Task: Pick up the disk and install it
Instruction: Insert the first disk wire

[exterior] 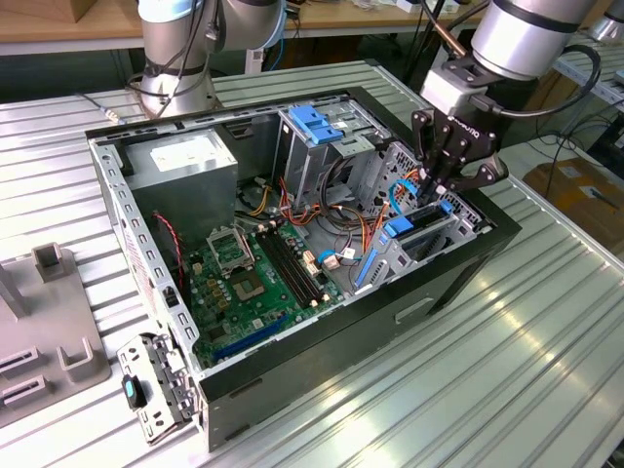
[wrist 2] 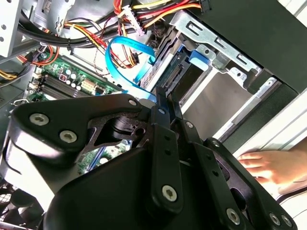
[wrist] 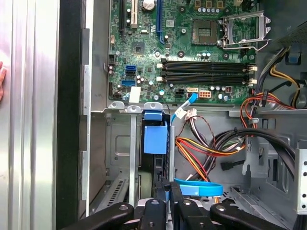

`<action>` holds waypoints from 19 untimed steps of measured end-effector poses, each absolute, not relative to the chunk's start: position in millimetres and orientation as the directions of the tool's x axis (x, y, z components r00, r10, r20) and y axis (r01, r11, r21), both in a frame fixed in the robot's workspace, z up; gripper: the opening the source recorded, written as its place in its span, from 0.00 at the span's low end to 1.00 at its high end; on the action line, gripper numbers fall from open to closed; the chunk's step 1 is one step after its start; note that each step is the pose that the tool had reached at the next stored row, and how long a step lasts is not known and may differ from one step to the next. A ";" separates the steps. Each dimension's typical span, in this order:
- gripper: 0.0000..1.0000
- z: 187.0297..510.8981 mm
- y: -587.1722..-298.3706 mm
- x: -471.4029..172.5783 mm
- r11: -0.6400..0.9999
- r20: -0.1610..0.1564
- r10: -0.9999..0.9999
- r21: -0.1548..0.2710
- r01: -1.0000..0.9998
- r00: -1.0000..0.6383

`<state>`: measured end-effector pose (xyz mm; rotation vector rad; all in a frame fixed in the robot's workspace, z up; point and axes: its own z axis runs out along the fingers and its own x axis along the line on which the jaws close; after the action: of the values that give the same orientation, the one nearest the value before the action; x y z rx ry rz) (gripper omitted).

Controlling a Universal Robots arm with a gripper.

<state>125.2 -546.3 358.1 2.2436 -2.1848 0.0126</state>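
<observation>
- Exterior view: my gripper (exterior: 436,187) reaches steeply down into the drive bay (exterior: 464,226) at the end of the computer case (exterior: 322,363) on the exterior view's right. The disk (exterior: 421,232) stands on edge there, directly under my fingertips, its long axis along the bay.
- Second wrist view: my gripper's jaws are drawn almost together, and I judge they pinch the disk's near edge. A person's hand (wrist 2: 266,165) rests on the worktop (wrist 2: 292,127) beside the case.
- First wrist view: the disk runs straight away from my gripper toward the motherboard (wrist: 192,57), lying in its slot.
</observation>
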 end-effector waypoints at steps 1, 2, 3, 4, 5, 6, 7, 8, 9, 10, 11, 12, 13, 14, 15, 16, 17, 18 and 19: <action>0.16 357.2 -546.1 125.2 -0.027 0.013 -1.000 0.001 -1.000 0.027; 0.16 355.7 -546.0 125.2 -0.027 0.013 -1.000 0.002 -1.000 0.027; 0.16 354.6 -546.0 125.2 -0.027 0.013 -1.000 0.002 -1.000 0.027; 0.16 352.7 -546.0 125.2 -0.027 0.013 -1.000 0.001 -1.000 0.027; 0.16 351.4 -546.0 125.2 -0.027 0.013 -1.000 0.001 -1.000 0.027; 0.16 350.8 -546.0 125.2 -0.027 0.013 -1.000 0.001 -1.000 0.027; 0.16 350.4 -545.9 125.2 -0.027 0.013 -1.000 0.001 -1.000 0.027; 0.16 349.9 -546.0 125.2 -0.027 0.013 -1.000 0.001 -1.000 0.027; 0.16 349.3 -546.0 125.2 -0.027 0.013 -1.000 0.000 -1.000 0.027; 0.16 348.8 -546.0 125.1 -0.027 0.013 -1.000 -0.002 -1.000 0.027; 0.16 348.8 -546.0 125.2 -0.027 0.013 -1.000 -0.002 -1.000 0.027; 0.16 348.7 -546.0 125.2 -0.027 0.013 -1.000 -0.002 -1.000 0.027; 0.16 348.7 -546.0 125.1 -0.028 0.013 -1.000 -0.002 -1.000 0.028; 0.16 348.7 -546.0 125.2 -0.028 0.013 -1.000 -0.002 -1.000 0.028; 0.16 348.7 -546.0 125.2 -0.028 0.013 -1.000 -0.003 -1.000 0.028; 0.16 348.6 -546.0 125.1 -0.028 0.013 -1.000 -0.003 -1.000 0.028; 0.16 348.6 -546.0 125.0 -0.028 0.013 -1.000 -0.004 -1.000 0.027; 0.16 348.6 -546.0 125.0 -0.028 0.013 -1.000 -0.005 -1.000 0.028; 0.16 348.6 -546.0 125.0 -0.028 0.012 -1.000 -0.005 -1.000 0.028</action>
<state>125.0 -546.0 348.6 2.2480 -2.1869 0.0193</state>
